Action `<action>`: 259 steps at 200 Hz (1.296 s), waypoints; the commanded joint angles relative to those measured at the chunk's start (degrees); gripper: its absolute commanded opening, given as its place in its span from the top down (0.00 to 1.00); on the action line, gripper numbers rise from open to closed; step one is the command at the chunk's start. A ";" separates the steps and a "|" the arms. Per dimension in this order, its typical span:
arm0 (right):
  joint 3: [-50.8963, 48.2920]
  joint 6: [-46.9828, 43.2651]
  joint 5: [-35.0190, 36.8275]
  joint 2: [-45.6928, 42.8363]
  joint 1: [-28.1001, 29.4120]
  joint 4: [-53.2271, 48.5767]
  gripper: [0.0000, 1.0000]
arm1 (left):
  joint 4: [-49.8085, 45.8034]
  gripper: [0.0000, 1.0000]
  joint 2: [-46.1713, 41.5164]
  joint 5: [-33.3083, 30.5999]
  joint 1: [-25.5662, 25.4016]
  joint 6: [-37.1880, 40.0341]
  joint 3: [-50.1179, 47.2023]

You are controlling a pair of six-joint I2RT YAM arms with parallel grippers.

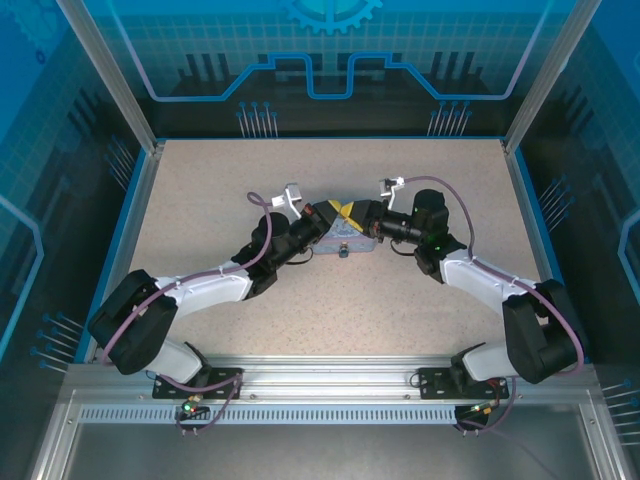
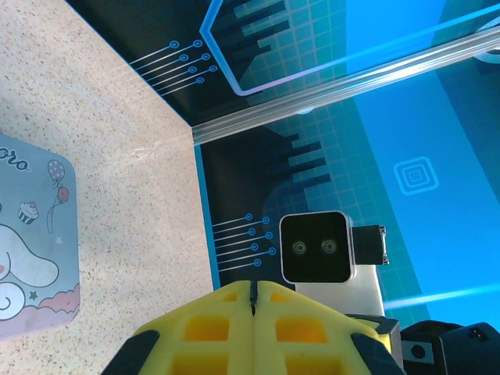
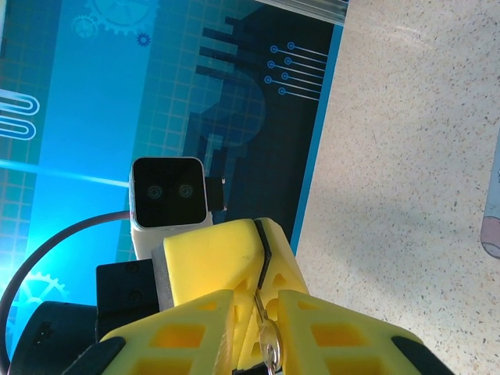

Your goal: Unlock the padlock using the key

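My two grippers meet tip to tip above the middle of the table. The key (image 3: 269, 344), small and silvery with a ring at its bow, hangs between them. My left gripper (image 2: 252, 285) is shut on the key's blade, which shows as a thin dark line in the seam of its yellow fingers (image 3: 219, 258). My right gripper (image 3: 256, 297) is open, its fingers a little apart with the key's bow in the gap. A small dark lump at the near edge of the tin box (image 1: 345, 238) looks like the padlock (image 1: 343, 250).
The pale blue tin box (image 2: 31, 250), with a cartoon print on its lid, lies on the speckled table (image 1: 300, 300) just below both grippers. Blue patterned walls and metal posts (image 1: 110, 80) enclose the table on three sides.
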 commanded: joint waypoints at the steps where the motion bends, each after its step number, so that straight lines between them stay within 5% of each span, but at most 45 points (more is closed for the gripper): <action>1: 0.02 -0.28 -1.22 -0.22 0.90 3.30 0.77 | -0.34 1.00 0.30 -1.84 -0.57 -0.06 -0.05; 101: -2.21 -0.41 -0.95 -0.33 1.16 3.62 0.64 | 1.38 1.00 0.19 -2.48 -0.53 -0.17 0.29; 169: -1.96 -0.34 -1.03 -0.60 1.15 3.52 0.83 | 1.72 1.00 0.06 -3.58 -0.63 -0.31 -0.67; 259: -0.45 0.16 -0.34 -0.19 1.00 3.91 0.87 | 3.27 1.00 0.06 -4.61 -1.51 -0.96 -2.79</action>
